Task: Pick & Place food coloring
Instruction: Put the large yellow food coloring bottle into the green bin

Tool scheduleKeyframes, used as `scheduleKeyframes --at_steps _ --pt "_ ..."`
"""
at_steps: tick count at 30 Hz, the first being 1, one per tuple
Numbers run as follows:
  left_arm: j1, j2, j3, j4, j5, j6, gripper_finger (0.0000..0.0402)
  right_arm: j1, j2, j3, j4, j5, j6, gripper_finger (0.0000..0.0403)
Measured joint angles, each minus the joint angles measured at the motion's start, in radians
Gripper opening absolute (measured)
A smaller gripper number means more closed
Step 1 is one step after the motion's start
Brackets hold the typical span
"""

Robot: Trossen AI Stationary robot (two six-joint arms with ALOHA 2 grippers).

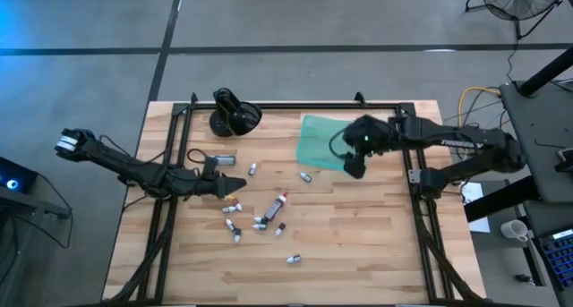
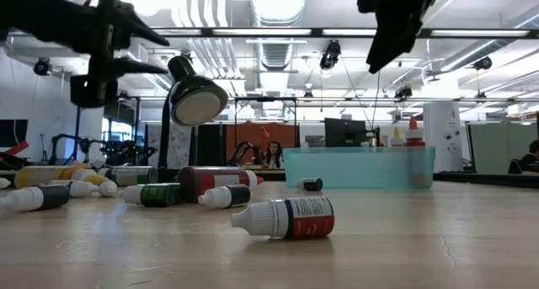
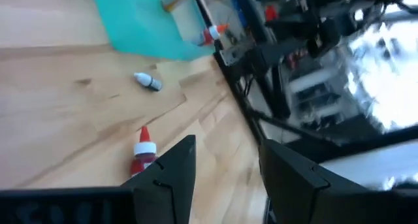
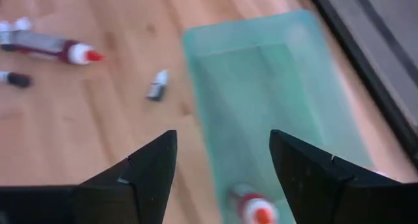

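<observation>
Several tiny food coloring bottles (image 1: 260, 222) lie on their sides on the wooden table, with a longer red bottle (image 1: 277, 204) among them. That red bottle (image 3: 144, 155) lies just ahead of my open left gripper (image 3: 225, 145), which hovers near the table's left-middle (image 1: 235, 185). My open right gripper (image 4: 222, 136) hangs over the near edge of the teal tray (image 1: 320, 141). One red bottle with a white cap (image 4: 251, 208) lies inside the tray (image 4: 274, 100). A lone small bottle (image 1: 305, 175) lies just outside the tray.
A glossy black rounded object (image 1: 235, 115) stands at the far edge, left of the tray. In the low view the bottles (image 2: 286, 217) spread across the left and middle of the table, in front of the tray (image 2: 358, 167). Bare wood shows along the near right side.
</observation>
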Motion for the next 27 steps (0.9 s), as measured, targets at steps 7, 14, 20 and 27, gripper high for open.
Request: scheduleKeyframes --at_steps 7,14,20,27 --pt "-0.007 0.061 0.311 -0.694 0.105 0.179 0.0132 0.089 0.008 0.000 -0.002 0.049 0.069 0.0233" --pt "-0.023 0.263 0.494 -1.042 0.125 0.413 0.0131 0.097 0.008 0.000 -0.005 0.056 0.107 0.0233" --pt "-0.042 0.431 0.473 -1.043 0.215 0.537 0.0130 0.097 0.008 -0.001 -0.029 0.056 0.112 0.0233" --pt "-0.042 0.557 0.470 -1.047 0.198 0.642 0.0130 0.097 0.008 -0.004 -0.029 0.056 0.103 0.0233"
